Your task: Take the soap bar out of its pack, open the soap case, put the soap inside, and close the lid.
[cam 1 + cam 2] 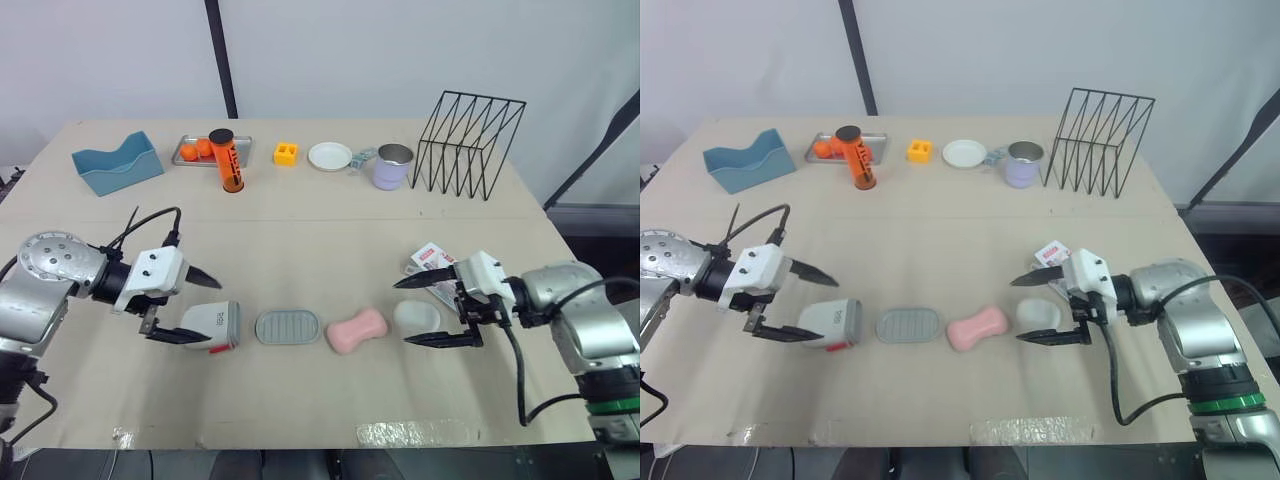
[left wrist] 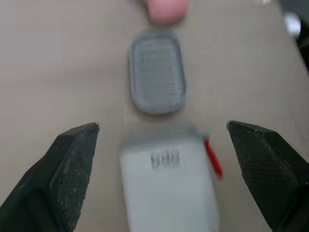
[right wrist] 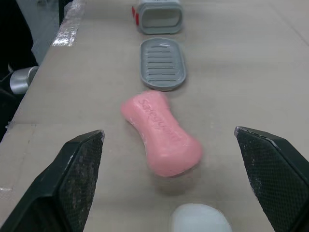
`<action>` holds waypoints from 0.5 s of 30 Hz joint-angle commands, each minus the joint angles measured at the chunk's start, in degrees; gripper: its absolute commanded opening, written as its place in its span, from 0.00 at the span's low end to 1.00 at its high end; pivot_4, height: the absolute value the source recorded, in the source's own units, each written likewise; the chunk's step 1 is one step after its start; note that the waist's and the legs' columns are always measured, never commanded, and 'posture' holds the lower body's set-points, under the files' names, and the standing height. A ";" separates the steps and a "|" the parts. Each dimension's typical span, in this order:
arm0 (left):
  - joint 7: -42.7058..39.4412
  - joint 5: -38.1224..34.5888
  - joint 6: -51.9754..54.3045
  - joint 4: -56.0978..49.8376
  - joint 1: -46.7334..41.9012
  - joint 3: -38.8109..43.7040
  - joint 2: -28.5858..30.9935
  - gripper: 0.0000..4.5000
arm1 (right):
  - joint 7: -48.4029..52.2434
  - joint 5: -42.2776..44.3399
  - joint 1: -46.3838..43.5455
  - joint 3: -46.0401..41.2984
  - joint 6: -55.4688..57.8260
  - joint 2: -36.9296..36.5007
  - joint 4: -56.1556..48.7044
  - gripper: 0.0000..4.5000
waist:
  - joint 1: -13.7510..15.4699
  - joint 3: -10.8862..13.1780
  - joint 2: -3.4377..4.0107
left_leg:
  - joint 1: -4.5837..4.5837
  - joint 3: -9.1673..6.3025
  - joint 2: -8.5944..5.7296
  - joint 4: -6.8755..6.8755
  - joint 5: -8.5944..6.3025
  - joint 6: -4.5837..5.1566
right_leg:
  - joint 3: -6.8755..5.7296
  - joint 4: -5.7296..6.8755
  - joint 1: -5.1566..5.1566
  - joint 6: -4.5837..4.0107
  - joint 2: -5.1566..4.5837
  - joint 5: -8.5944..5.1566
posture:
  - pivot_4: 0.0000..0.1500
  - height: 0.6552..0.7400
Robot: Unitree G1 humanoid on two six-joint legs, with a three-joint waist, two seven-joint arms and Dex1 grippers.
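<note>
The pink soap bar (image 1: 357, 331) lies bare on the table near the front. To its left lies a grey ribbed tray (image 1: 287, 326), then the white case body (image 1: 212, 324) with a red latch, on its side. A white rounded lid (image 1: 416, 316) rests just right of the soap. The torn soap pack (image 1: 430, 258) lies behind the lid. My left gripper (image 1: 212, 312) is open, with its fingers on either side of the case body (image 2: 166, 179). Open as well, my right gripper (image 1: 400, 313) straddles the lid and points at the soap (image 3: 161, 135).
Along the far edge stand a blue holder (image 1: 117, 163), a metal tray (image 1: 190, 150) with orange fruit, an orange bottle (image 1: 228, 160), a yellow block (image 1: 286, 153), a white plate (image 1: 330, 156), a lilac mug (image 1: 393, 166) and a black wire rack (image 1: 470, 145).
</note>
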 commanded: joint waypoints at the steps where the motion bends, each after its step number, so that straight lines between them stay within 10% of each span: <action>1: 3.44 -6.01 1.08 -8.27 4.80 3.84 -3.14 1.00 | 1.38 -0.78 -3.04 2.29 0.96 -1.40 -5.12 1.00 | -0.05 0.01 0.01 | 0.01 0.03 0.02 0.00 -0.01 0.01 | 0.04 0.00 -0.01 0.00 0.00 0.00 | 1.00 1.00; 15: 11.13 -6.05 1.06 -18.74 16.62 1.09 -8.81 1.00 | -1.84 -10.78 -10.76 13.61 2.12 3.54 -4.58 1.00 | 0.04 0.01 0.00 | 0.03 -0.02 0.03 0.08 -0.01 0.01 | 0.00 0.02 0.02 -0.03 0.03 0.01 | 1.00 1.00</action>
